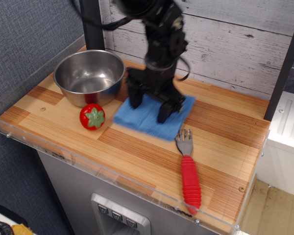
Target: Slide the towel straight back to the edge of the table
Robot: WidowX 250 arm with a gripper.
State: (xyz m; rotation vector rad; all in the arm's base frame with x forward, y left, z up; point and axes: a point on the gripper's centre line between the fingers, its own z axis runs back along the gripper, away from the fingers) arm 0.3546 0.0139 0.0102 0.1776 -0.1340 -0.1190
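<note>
The blue towel lies flat on the striped wood table, around the table's middle and right of the steel bowl. My black gripper stands upright on it, open, with its two fingertips spread wide and pressing down on the cloth's far half. The towel's near edge lies next to the head of the fork. The arm hides part of the towel's back edge.
A steel bowl stands at the back left. A red toy strawberry lies in front of it. A fork with a red ribbed handle lies at the front right. A clear acrylic rim edges the front. A white plank wall stands behind.
</note>
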